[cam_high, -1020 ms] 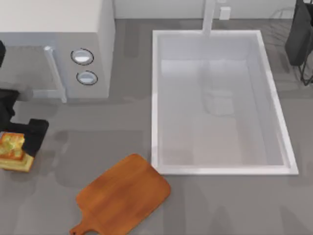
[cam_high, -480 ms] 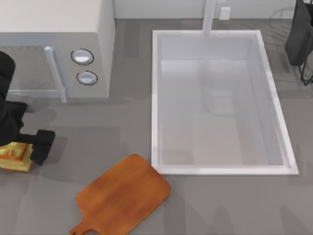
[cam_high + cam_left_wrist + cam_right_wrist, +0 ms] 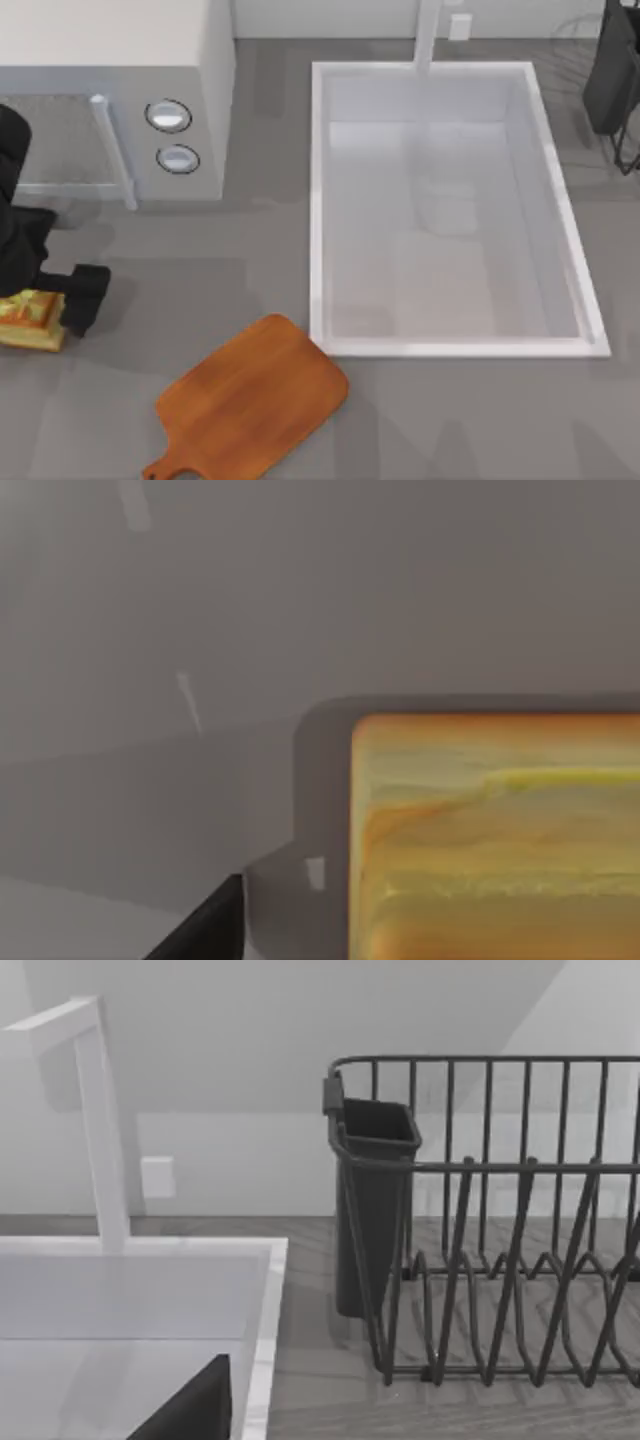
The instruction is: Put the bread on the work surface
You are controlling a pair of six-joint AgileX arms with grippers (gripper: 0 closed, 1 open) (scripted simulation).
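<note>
One slice of the bread (image 3: 28,320) sits on the grey counter (image 3: 200,290) at the far left edge, about nine o'clock in the top view, and my left hand (image 3: 45,305) is down over it, one dark finger (image 3: 85,298) just beside its right side; whether it is clenched on the slice I cannot tell. The work surface (image 3: 250,400) lies well apart at six o'clock. My right hand (image 3: 612,70) is parked out of the top view, facing the dish rack (image 3: 500,1230).
</note>
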